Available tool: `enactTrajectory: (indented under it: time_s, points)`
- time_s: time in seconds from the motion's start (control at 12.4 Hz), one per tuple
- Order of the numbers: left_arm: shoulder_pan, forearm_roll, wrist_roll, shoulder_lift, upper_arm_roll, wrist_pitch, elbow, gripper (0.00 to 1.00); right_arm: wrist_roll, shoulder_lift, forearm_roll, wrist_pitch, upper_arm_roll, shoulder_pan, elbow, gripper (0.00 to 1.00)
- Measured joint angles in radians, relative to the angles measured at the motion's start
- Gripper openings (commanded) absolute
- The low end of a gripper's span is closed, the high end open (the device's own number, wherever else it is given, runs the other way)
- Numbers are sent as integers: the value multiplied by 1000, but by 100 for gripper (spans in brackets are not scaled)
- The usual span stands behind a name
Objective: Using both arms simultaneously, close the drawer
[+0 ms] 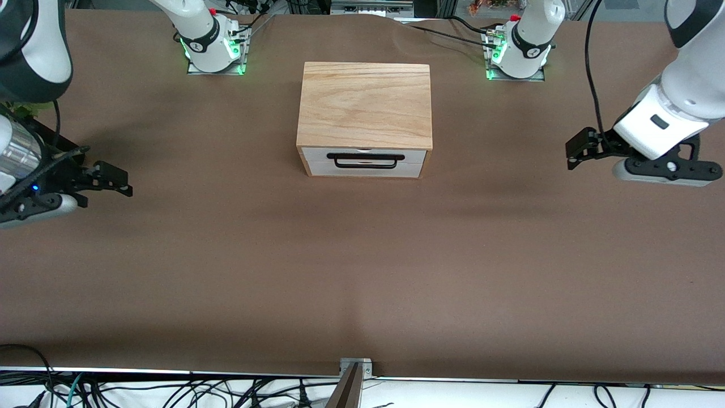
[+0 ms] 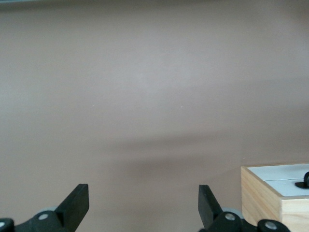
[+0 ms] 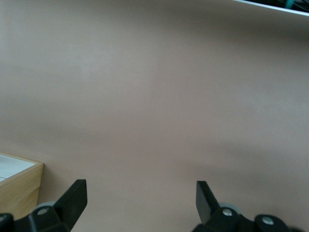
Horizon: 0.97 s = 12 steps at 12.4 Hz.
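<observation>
The light-oak cabinet [image 1: 365, 105] stands mid-table, toward the robots' bases. Its drawer [image 1: 317, 160] shows only a white front panel with a thin black handle [image 1: 365, 161], and the panel sits flush in the cabinet's face. My left gripper [image 1: 573, 150] hovers open over bare table at the left arm's end, well apart from the cabinet. My right gripper [image 1: 123, 182] hovers open at the right arm's end, equally far off. The left wrist view shows open fingers [image 2: 77, 203] and a cabinet corner [image 2: 270, 195]. The right wrist view shows open fingers [image 3: 76, 197] and another cabinet corner [image 3: 21, 186].
A brown mat covers the table [image 1: 362, 272]. Both arm bases [image 1: 212, 48] [image 1: 518, 54] stand along the table edge farthest from the front camera. Cables [image 1: 170, 391] hang below the edge nearest that camera.
</observation>
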Motion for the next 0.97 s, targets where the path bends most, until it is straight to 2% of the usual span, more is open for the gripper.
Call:
enactTrajectory:
  time_s: [0.32, 0.56, 0.81, 0.97]
  points:
    - [7, 0, 0, -74, 46, 0, -93, 100, 52, -83, -58, -50, 27, 8, -1, 100]
    - [4, 0, 0, -92, 52, 0, -108, 100, 56, -121, -98, -79, 42, 8, -19, 100]
    - [-1, 0, 0, -91, 50, 0, -108, 100, 69, -236, -138, -72, 76, 9, -144, 100]
    - [-1, 0, 0, -91, 50, 0, -108, 100, 71, -269, -140, -70, 95, 9, -172, 100]
